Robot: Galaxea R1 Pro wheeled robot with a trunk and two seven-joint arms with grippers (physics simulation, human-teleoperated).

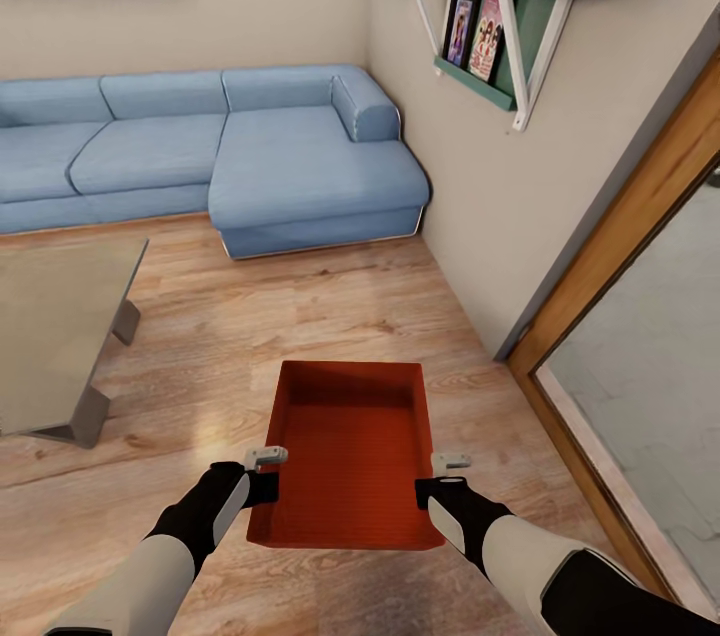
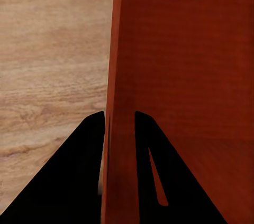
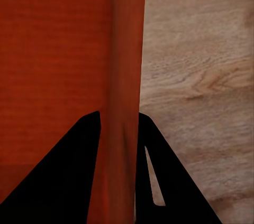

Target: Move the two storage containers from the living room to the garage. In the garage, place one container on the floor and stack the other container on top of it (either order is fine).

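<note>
An orange-red open-topped storage container hangs between my two arms above the living room's light wood-plank floor. My left gripper is shut on its left wall, and the left wrist view shows that wall pinched between the two dark fingers. My right gripper is shut on the right wall, which runs between its fingers in the right wrist view as a red strip. The container is empty inside.
A blue sectional sofa fills the far corner. A low glass-topped table stands at left. A wood-framed glass door runs along the right, below a wall shelf holding books.
</note>
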